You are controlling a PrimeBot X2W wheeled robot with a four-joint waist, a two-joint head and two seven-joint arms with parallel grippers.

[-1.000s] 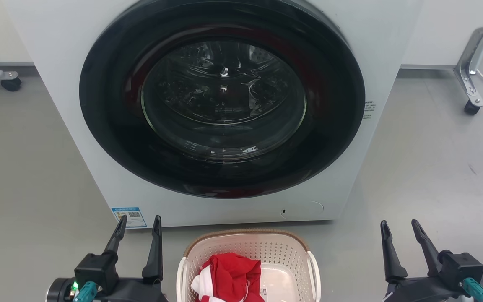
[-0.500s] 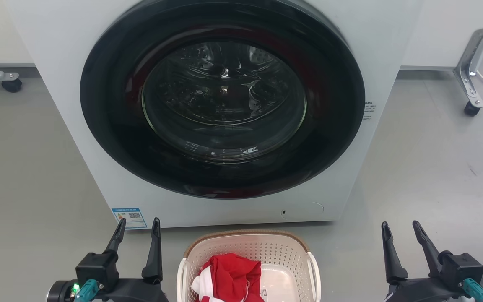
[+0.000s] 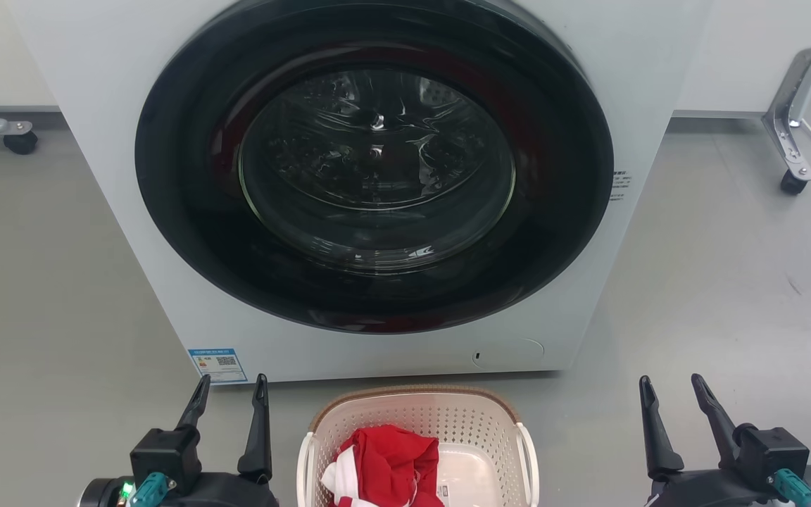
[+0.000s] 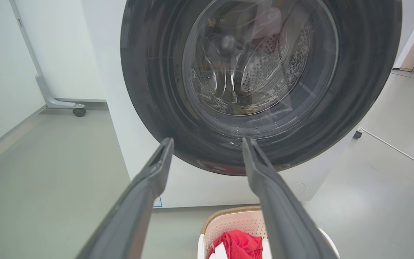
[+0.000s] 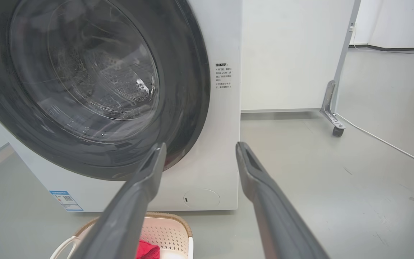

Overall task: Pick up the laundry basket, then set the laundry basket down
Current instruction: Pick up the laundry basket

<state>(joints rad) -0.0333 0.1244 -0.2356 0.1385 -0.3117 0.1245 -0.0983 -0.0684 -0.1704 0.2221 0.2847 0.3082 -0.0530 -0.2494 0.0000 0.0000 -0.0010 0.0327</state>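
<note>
The laundry basket (image 3: 465, 424) sits on the floor (image 3: 729, 282) before the washing machine (image 3: 659, 70), between the left claw (image 3: 232, 384) and right claw (image 3: 671, 384), both spread wide, empty. Stiff perforated plastic, brown woven-look rim (image 3: 412, 389), one red cloth (image 3: 388, 461) inside: probably light; the white side loops (image 3: 529, 451) suit gripping.
</note>
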